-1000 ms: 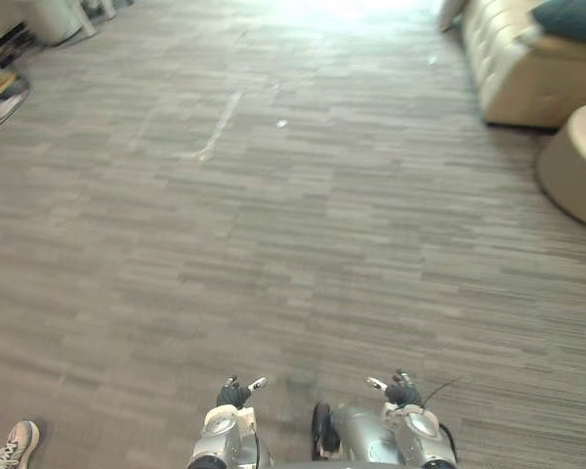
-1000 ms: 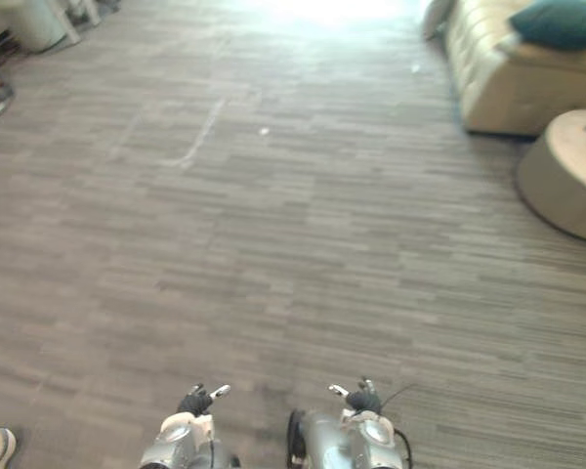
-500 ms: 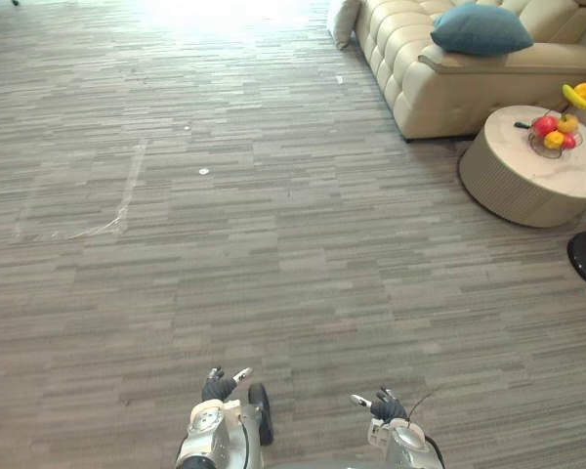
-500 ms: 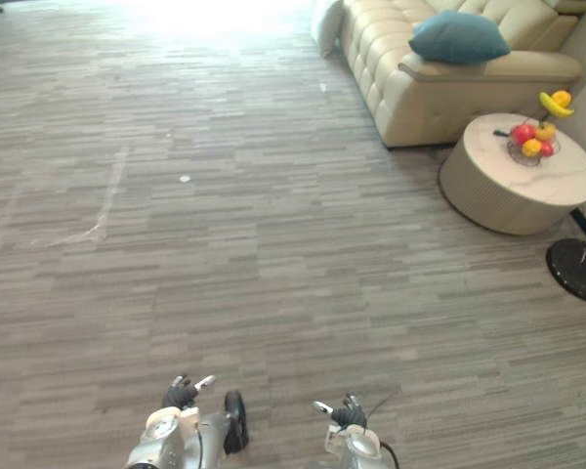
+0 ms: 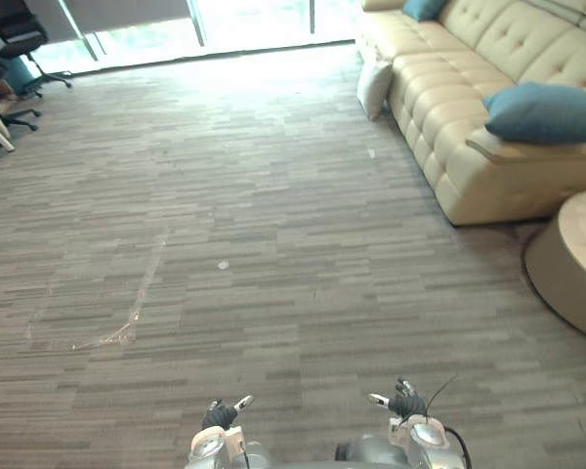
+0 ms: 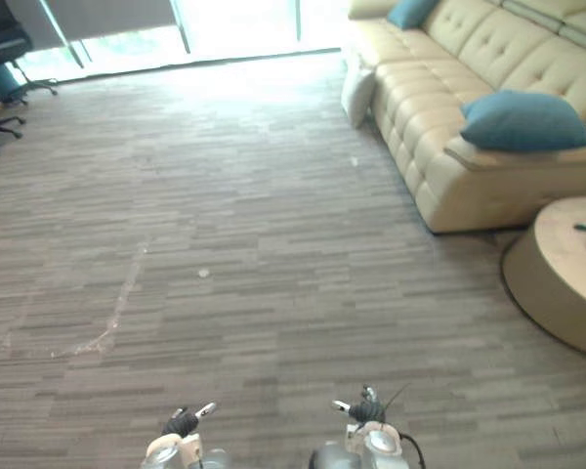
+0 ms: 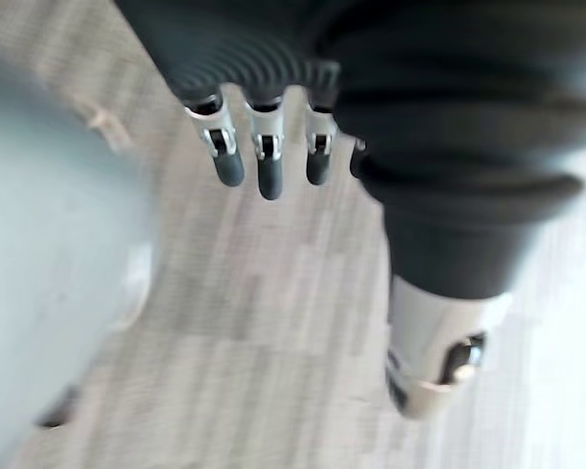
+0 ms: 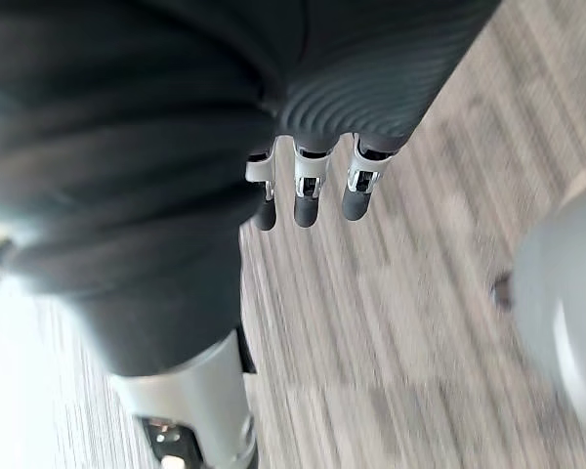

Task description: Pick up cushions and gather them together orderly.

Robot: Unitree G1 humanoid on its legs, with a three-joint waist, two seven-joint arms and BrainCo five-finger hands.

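A teal cushion (image 5: pixel 545 110) lies on the near arm of a cream sofa (image 5: pixel 456 147) at the right. A second teal cushion (image 5: pixel 425 8) sits at the sofa's far end. A white cushion (image 5: pixel 375 86) leans against the sofa's side on the floor. My left hand (image 5: pixel 218 417) and right hand (image 5: pixel 407 403) hang low at the bottom edge, far from all cushions. Both are open with straight fingers (image 7: pixel 264 161) (image 8: pixel 308 186) and hold nothing.
A round beige table (image 5: pixel 571 264) stands at the right, just in front of the sofa. Black office chairs (image 5: pixel 20 39) stand at the far left by the bright window. Wide grey plank floor (image 5: pixel 254 215) stretches between me and the sofa.
The camera has moved: the whole picture shifted, so the sofa and cushions sit differently at the right and the fruit bowl is almost gone from sight. Both hands stay low and open.
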